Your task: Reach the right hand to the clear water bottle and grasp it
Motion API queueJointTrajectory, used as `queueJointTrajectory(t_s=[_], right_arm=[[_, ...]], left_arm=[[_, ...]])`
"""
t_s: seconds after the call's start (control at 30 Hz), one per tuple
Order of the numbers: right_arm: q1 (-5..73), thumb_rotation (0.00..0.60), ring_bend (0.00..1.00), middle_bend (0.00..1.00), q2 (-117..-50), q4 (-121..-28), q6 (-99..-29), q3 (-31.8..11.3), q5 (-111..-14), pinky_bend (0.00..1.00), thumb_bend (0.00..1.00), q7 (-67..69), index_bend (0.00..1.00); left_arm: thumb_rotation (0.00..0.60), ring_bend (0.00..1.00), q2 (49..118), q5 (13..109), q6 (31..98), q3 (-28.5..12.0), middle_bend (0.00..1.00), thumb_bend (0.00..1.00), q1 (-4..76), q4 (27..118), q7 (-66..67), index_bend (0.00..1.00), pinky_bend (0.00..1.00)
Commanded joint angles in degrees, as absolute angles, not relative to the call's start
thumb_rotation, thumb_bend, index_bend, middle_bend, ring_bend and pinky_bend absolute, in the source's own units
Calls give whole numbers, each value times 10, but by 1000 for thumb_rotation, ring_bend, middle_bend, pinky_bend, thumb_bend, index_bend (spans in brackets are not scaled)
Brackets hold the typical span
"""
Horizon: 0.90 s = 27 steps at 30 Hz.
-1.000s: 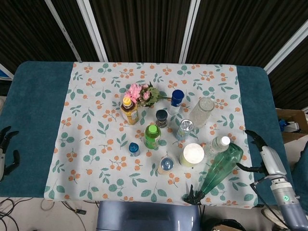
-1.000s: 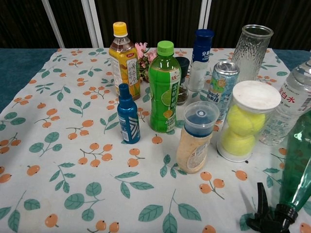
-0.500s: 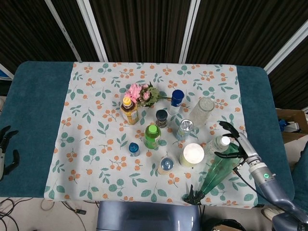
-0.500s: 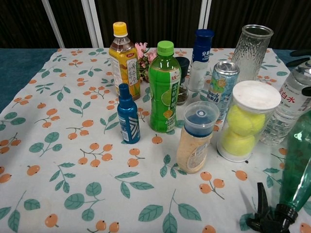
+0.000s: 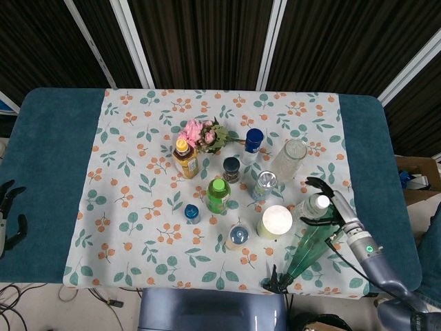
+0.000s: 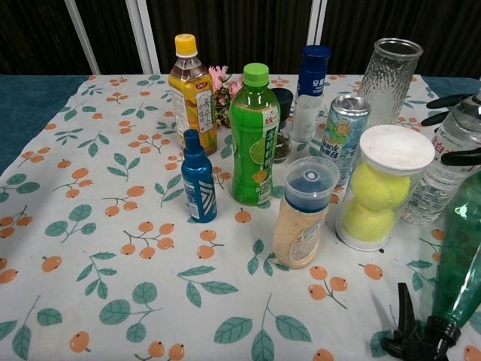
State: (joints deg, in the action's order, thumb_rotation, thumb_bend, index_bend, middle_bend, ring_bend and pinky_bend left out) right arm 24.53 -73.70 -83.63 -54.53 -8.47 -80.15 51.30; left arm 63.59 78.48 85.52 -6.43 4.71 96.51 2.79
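Since the earlier frames the right hand has advanced leftward from the right edge of the counter and now sits at the clear water bottle, fingers spread on both sides of its upper part. Contact cannot be confirmed: in the chest view dark fingertips lie just beside the bottle's neck, but no closed grasp is visible, so the hand reads as open around it. The bottle stands upright on the floral cloth, right of the tennis-ball canister and near-right of the empty glass jar. A green spray bottle lies tilted just near-side of it, under the right forearm. The left hand rests at the far left edge of the counter, fingers apart, holding nothing. The remaining bottles and the drink can are unchanged in position.
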Motion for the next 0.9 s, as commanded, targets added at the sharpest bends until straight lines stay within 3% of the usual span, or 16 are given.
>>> queueJointTrajectory(t_s=[0.03,0.3,0.5,0.9], right_arm=[[239,600,142,207,-733,-847,-554,-78,-804,218,192,508,187],[234,600,187,253,-734,-843,-560,-68,-806,218,192,486,244],[238,600,292,349,-737,-842,-553,-64,-806,242,196,478,341],[239,600,388,450,-745,-845,-556,-71,-793,305,299,474,480]], left_arm=[[600,110,636,784,854,-64,74,588,47,966,29,191,1],[600,110,636,783,854,-64,74,589,47,968,31,191,0],[600,110,636,783,854,-63,74,589,47,968,33,191,0],[600,110,635,781,853,-64,74,589,48,969,32,191,0]])
